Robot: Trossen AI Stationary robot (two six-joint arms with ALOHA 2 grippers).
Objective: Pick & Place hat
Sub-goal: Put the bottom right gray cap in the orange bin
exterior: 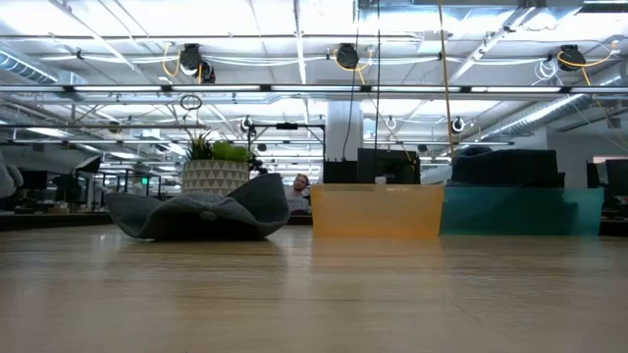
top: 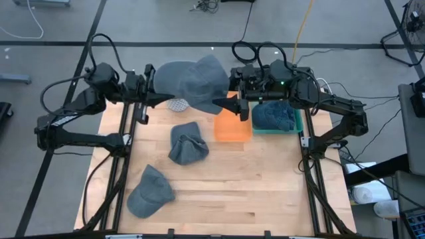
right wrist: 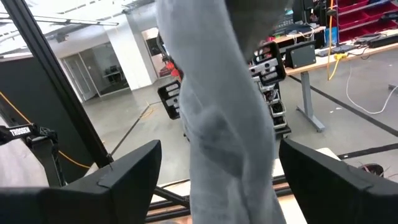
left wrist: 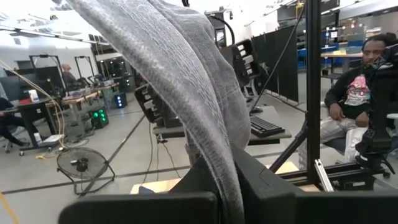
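A grey hat point(top: 196, 79) is held up above the table's far edge, between my two arms. My left gripper point(top: 166, 101) is at its left side and is shut on it; in the left wrist view the hat point(left wrist: 186, 93) runs down into my left gripper point(left wrist: 227, 182). My right gripper point(top: 219, 106) is at the hat's right side and is open. In the right wrist view the hat point(right wrist: 224, 124) hangs in the gap of my right gripper point(right wrist: 221, 155), with floor showing beside one finger point(right wrist: 134, 171). Neither gripper shows in the low view. My left gripper has a fold of the hat's cloth point(left wrist: 217, 155) pinched between its two fingers. The hat is lifted clear of the table, and the cloth rises from the fingers in a broad slanting band. Which part of the hat this is cannot be told.
A second grey hat point(top: 188, 143) lies crumpled mid-table, also seen as the hat point(exterior: 201, 214) in the low view. A third, a cap point(top: 151, 191), lies near the front left. An orange bin point(top: 232, 125) and a teal bin point(top: 295, 126) holding another hat point(top: 273, 116) stand at far right. A person point(left wrist: 357, 93) sits beyond the table.
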